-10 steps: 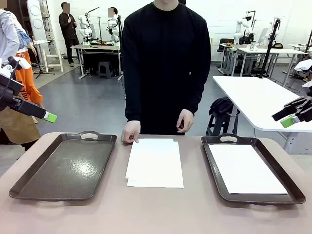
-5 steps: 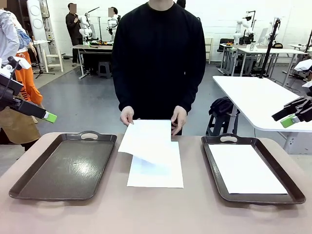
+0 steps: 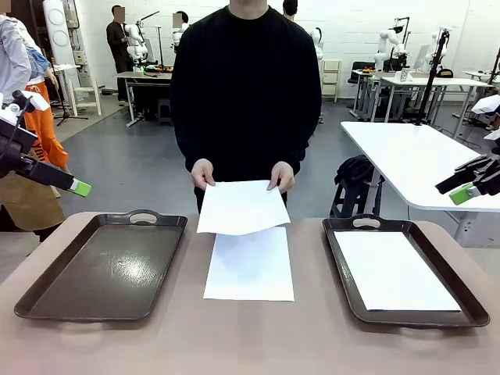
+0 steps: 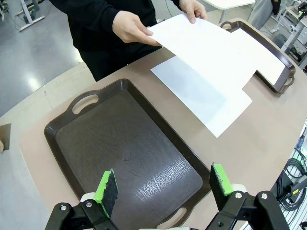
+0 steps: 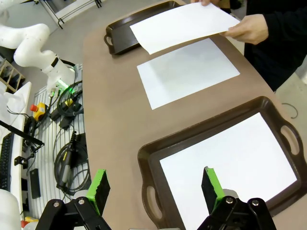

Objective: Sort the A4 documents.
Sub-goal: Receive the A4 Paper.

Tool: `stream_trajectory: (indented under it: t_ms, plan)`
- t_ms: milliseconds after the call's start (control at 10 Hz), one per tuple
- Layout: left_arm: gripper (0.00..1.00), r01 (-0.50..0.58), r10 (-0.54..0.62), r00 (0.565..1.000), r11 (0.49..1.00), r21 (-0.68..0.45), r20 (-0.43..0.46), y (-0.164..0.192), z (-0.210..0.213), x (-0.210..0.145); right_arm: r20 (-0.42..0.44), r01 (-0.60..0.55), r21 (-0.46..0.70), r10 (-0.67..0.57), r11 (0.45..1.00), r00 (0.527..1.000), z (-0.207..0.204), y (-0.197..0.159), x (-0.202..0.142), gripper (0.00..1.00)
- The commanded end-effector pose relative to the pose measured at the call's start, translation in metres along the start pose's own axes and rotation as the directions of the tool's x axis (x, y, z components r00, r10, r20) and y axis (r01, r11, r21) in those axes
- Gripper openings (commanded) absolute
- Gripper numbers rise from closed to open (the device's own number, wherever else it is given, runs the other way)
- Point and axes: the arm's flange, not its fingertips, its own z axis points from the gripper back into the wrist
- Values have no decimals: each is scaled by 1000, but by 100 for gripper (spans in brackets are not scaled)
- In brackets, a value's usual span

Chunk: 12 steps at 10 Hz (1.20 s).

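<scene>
- Lifted off the table since a second ago: the raised sheet [image 3: 242, 207], one of the A4 documents, then flat under a resting hand.
- Now pinched at its far corners by the person's hands [image 3: 202, 173]; hangs in the air above the far end of the paper left on the table.
- Lies flat in the middle of the brown table [image 3: 250, 344], between the two trays: the remaining paper [image 3: 250, 266], long edges running near to far.
- Sits to the left, dark brown and glossy with a bare floor: the left tray [image 3: 47, 289].
- Sits to the right, with the filed sheet [image 3: 394, 269] flat inside its rim: the right tray [image 3: 344, 273].
- Hovers above the near end of the left tray, jaws spread wide and gripping nothing: the left gripper [image 4: 163, 186].
- Hovers above the near end of the right tray, jaws likewise wide apart and empty: the right gripper [image 5: 156, 187].
- Well apart from every sheet, both sets of green pads.
</scene>
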Motion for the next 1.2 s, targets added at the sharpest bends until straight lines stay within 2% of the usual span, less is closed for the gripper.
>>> stream_trajectory:
  t_ms: [0,1100]
  plan:
    - [100,0,0,1000,1000,-10,8,2,-1,-1,-1,-6,3,6,1000,1000,0,0,1,100]
    - [100,0,0,1000,1000,-10,8,2,-1,-1,-1,-6,3,6,1000,1000,0,0,1,100]
